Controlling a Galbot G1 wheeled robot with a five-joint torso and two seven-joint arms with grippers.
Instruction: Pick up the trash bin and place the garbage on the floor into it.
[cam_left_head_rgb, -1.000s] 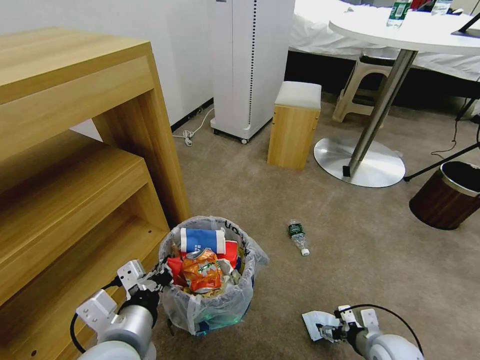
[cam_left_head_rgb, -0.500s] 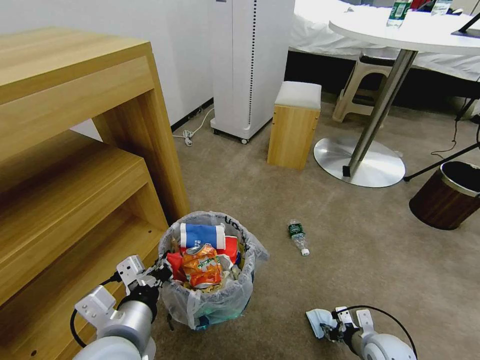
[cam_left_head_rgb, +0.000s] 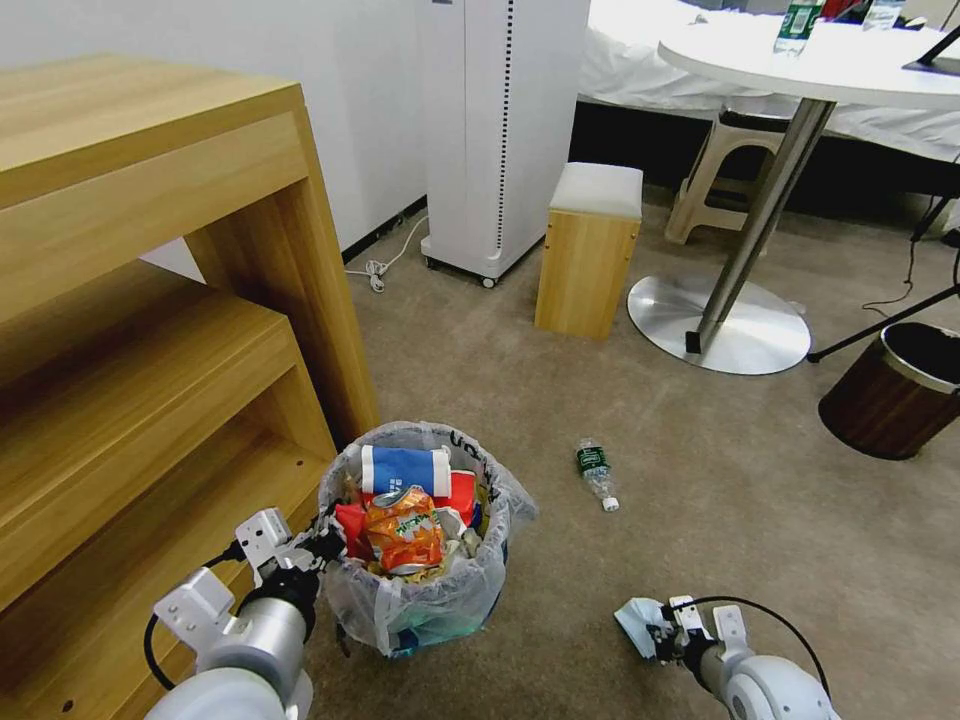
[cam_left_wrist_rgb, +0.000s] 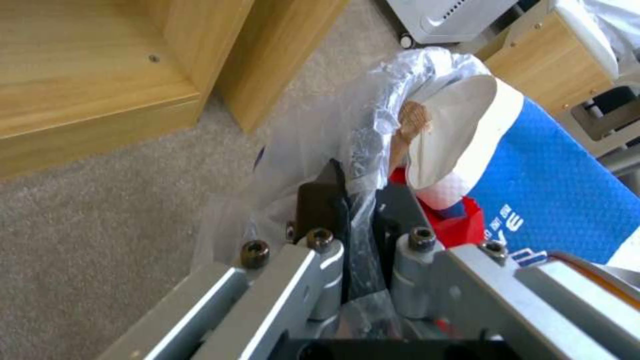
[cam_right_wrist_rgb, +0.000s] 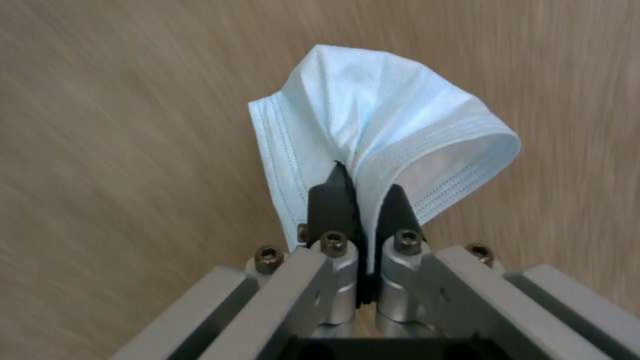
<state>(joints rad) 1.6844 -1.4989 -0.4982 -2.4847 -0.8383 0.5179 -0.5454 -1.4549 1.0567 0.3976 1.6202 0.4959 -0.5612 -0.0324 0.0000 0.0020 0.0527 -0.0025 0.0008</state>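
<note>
The trash bin (cam_left_head_rgb: 418, 540), lower centre, is pinched at its rim by the left gripper (cam_left_head_rgb: 318, 553) and has been raised slightly. A face mask (cam_left_head_rgb: 636, 622) is clamped in the right gripper (cam_left_head_rgb: 662, 640), drawn back lower right. Open floor (cam_left_head_rgb: 720, 500) lies between; a small plastic bottle (cam_left_head_rgb: 596, 473) remains.

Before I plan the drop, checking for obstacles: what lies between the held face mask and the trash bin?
Head view: bare carpet separates the face mask from the trash bin.
</note>
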